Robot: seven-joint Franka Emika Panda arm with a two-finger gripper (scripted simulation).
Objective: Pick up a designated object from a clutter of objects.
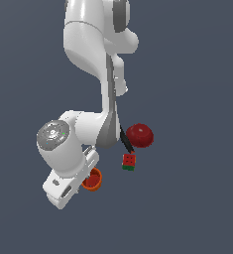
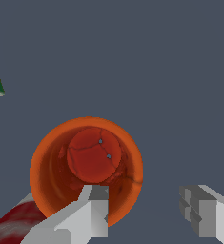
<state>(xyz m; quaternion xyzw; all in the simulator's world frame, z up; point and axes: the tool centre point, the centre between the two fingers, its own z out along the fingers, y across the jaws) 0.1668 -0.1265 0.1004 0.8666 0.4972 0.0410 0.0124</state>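
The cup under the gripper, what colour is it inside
Orange-red: the cup has a bright orange rim and a darker red floor, clearest in the wrist view.

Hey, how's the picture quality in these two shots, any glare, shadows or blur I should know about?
Exterior view: flat, even light, no cast shadows, soft and low in detail; the arm hides part of the orange cup. Wrist view: sharp enough to show the cup's hollow inside, no glare; the hand is cropped by the frame edge.

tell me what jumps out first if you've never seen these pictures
The big white arm fills the exterior view, bent down over a small orange-red cup. In the wrist view that cup gapes open, one of the fingers overlapping its rim. A dark red bowl sits at the exterior view's right.
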